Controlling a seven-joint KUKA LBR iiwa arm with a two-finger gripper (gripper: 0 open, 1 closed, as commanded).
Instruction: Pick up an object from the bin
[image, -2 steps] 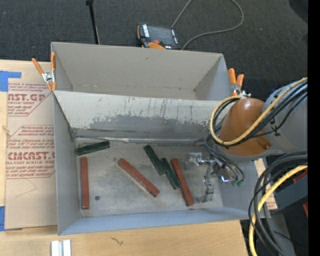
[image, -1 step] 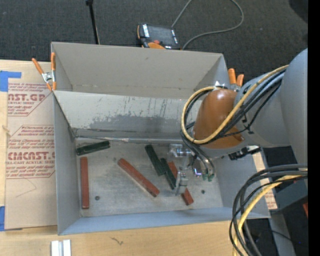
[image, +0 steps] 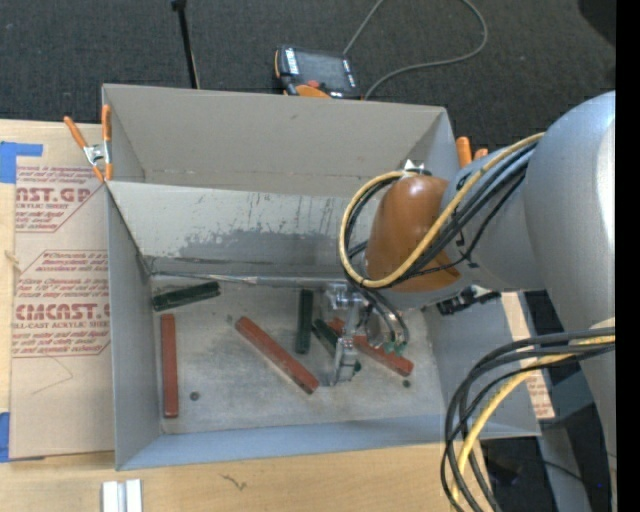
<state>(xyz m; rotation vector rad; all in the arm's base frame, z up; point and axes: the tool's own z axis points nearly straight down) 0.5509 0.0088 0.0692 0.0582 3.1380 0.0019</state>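
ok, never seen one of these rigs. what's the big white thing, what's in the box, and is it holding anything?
One camera looks down on a grey metal bin from above, a little to one side. The big white shape on the right is a robot arm; the orange cover and the cables are part of it. At its tip is the gripper, low over the bin floor.

Loose sticks lie on the floor: a dark green stick at the upper left, a long red-brown stick along the left wall, and a slanted red-brown stick in the middle. An upright dark green stick and a short red-brown stick lie right by the gripper.

Whether it holds anything can't be told from this view.
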